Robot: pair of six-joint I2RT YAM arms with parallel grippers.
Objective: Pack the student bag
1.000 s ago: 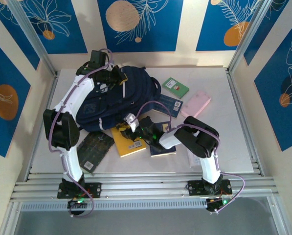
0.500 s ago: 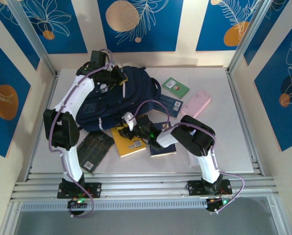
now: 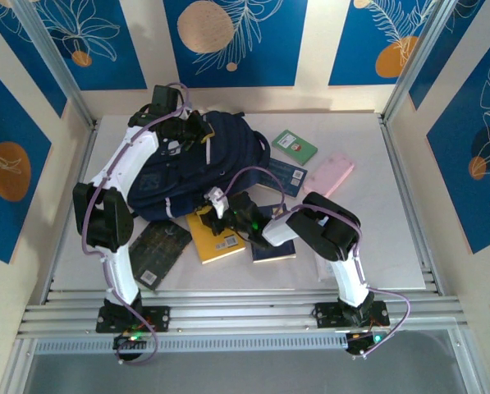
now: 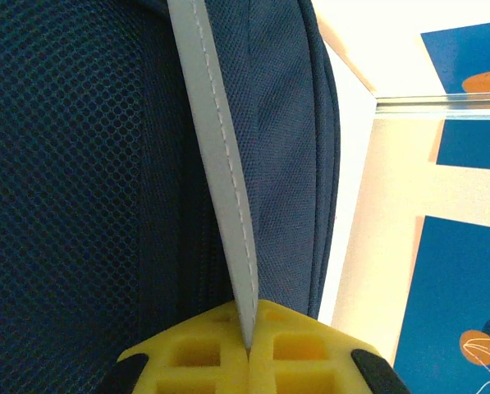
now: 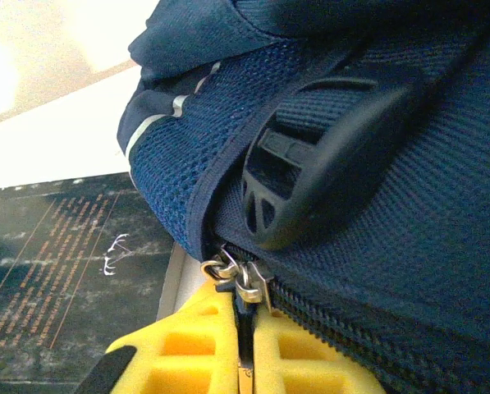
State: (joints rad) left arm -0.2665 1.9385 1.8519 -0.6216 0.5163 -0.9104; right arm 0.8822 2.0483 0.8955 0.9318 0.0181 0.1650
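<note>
Pinching the zip pull (image 5: 238,277) between them, the right arm's fingers (image 5: 220,328) are closed at the near edge of the student bag (image 3: 228,144). A black buckle (image 5: 310,156) sits just above the pull. In the top view that arm is folded low, its forearm reaching leftward from its base over a blue book (image 3: 273,248) and a yellow book (image 3: 216,240). A black book (image 5: 56,238) lies flat on the table (image 3: 368,213) just beside the bag's near corner.

The bag rests on the left-centre of the table and lies wholly beyond these fingers. Its long axis runs from the near left towards the far right. The zipper teeth lead off to the right of the pull along the bag's near side. I judge the coming move turns on that line: the pull has to travel along the teeth, not away from the fabric. The right arm is the nearer one to it and already has hold.

Farther back, the left arm's fingers (image 4: 265,332) are shut on a grey strap (image 4: 220,164), which rises straight out from between them across the navy mesh. That arm stands tall up the left side, its wrist bent over the bag's far end. There it looks placed to brace the bag against the zipper's drag.

A green book (image 3: 295,146) and a pink case (image 3: 328,174) lie to the right, apart from the bag.
</note>
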